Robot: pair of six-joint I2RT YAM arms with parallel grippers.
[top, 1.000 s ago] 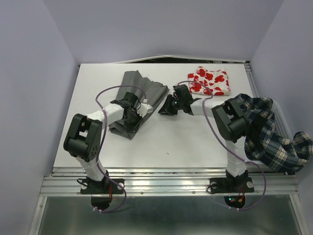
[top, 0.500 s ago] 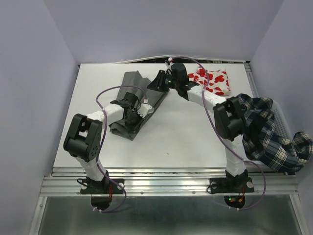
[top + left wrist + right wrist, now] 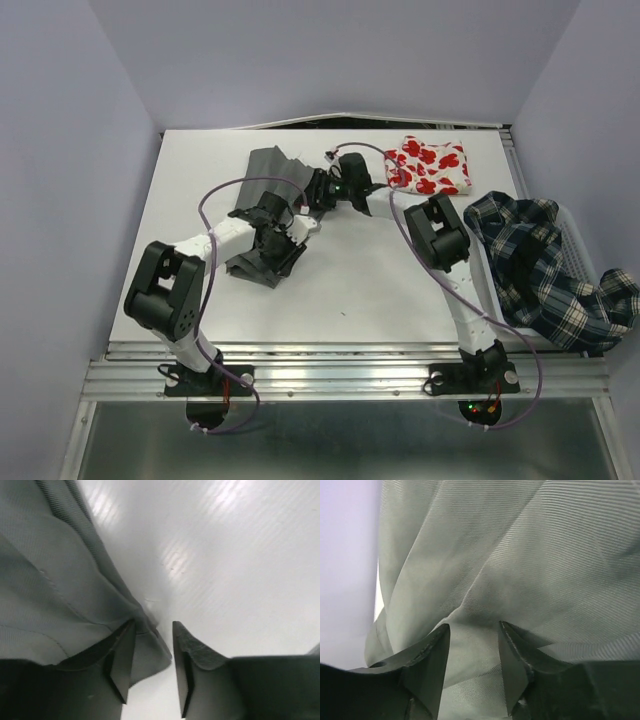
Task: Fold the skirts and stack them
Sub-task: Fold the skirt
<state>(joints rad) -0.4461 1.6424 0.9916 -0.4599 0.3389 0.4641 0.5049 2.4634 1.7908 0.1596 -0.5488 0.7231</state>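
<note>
The grey skirt (image 3: 268,166) lies partly folded at the table's back middle. My left gripper (image 3: 280,240) rests low at its near right edge; in the left wrist view (image 3: 153,625) its jaws stand apart with a loose grey corner (image 3: 150,650) lying between them, not pinched. My right gripper (image 3: 312,194) is down on the skirt's right side, and its wrist view (image 3: 474,625) shows open jaws straddling a raised fold of grey cloth (image 3: 470,565). The red-print skirt (image 3: 430,166) sits folded at the back right. The plaid skirt (image 3: 540,275) hangs crumpled at the right.
A white mesh basket (image 3: 577,240) stands off the table's right edge under the plaid skirt. Purple cables loop over both arms. Bare white table (image 3: 360,290) stretches in front of the grey skirt.
My right gripper swung from mid-table to the back, then dropped onto the grey skirt's right side, opening wider. My left gripper opened and let go of the grey cloth.
</note>
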